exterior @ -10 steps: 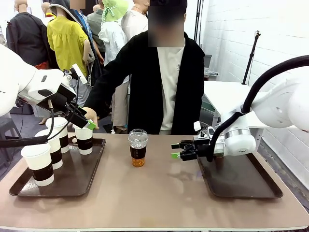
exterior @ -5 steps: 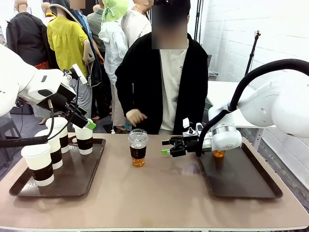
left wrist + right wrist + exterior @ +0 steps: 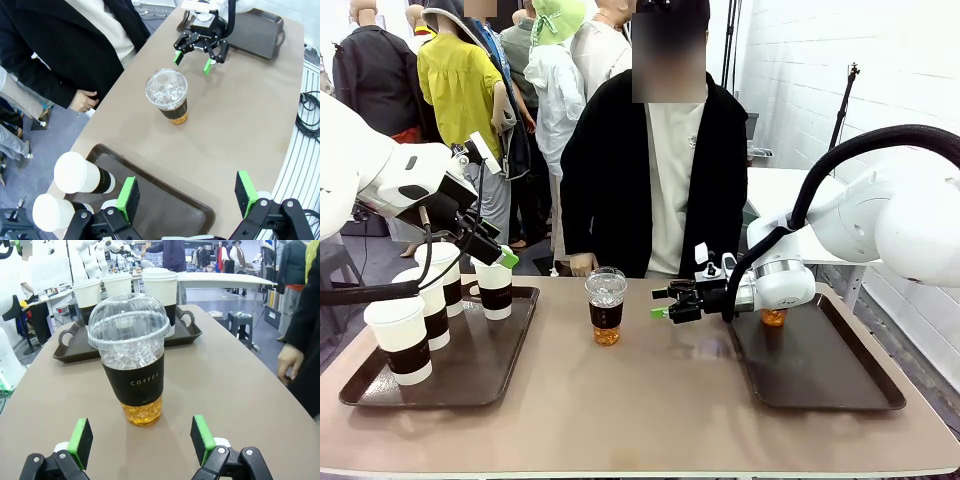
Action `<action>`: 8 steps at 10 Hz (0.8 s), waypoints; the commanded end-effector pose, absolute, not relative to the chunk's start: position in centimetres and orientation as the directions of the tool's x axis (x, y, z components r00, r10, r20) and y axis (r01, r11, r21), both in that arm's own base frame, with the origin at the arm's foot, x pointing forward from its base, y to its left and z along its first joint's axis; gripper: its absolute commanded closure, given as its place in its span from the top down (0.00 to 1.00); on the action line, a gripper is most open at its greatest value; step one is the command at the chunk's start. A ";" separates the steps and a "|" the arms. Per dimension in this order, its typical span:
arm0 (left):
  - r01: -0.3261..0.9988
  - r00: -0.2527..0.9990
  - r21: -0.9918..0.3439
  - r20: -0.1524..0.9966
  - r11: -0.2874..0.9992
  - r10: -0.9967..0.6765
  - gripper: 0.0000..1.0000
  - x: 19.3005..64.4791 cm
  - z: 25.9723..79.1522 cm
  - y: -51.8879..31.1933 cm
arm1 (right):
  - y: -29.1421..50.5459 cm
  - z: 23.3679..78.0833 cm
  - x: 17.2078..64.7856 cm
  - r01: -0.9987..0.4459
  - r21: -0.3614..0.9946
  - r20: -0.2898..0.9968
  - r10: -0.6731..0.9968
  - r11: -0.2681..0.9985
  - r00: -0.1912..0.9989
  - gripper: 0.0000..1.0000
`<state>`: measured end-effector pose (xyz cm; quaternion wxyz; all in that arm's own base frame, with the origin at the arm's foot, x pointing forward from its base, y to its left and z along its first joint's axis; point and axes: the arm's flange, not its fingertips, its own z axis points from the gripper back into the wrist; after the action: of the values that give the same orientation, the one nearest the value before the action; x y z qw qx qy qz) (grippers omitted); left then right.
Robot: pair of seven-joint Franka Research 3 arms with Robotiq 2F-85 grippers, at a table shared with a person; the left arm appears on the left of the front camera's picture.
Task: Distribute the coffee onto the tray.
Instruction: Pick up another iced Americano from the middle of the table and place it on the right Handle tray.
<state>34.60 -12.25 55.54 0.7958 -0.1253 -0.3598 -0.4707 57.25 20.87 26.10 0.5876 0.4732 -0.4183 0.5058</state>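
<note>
A clear dome-lidded iced coffee with a dark sleeve stands mid-table between the two trays. My right gripper hovers open just to its right, level with the cup. In the right wrist view the cup stands just ahead of the open gripper, outside its fingers. Several white paper coffee cups with brown sleeves stand on the left tray. My left gripper hangs open by the back-right one of them, and it is empty in its own view. Amber liquid of another iced cup shows behind the right wrist.
The right tray lies under my right arm. A person stands at the far edge with a hand held near the table's rim. From the left wrist I see the iced cup, the right gripper and the left tray.
The person's hand has pulled back from the left tray to the body. My right gripper has moved left, closer to the iced cup. The left arm has stayed still.
</note>
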 end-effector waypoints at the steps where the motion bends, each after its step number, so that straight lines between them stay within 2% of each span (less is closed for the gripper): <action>1: 0.839 0.306 0.131 0.689 0.529 -0.657 1.00 34.7 55.6 -12.2 | 20.9 26.1 57.1 -0.990 0.133 0.970 0.198 0.040 0.138 1.00; 8: 0.839 0.306 0.131 0.689 0.529 -0.657 1.00 34.7 55.6 -12.2 | 23.4 26.0 56.5 -0.990 0.139 0.975 0.172 0.010 0.139 1.00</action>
<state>34.60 -12.25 55.54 0.7958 -0.1253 -0.3598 -0.4707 56.52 22.69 26.27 0.5744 0.4872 -0.4135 0.5115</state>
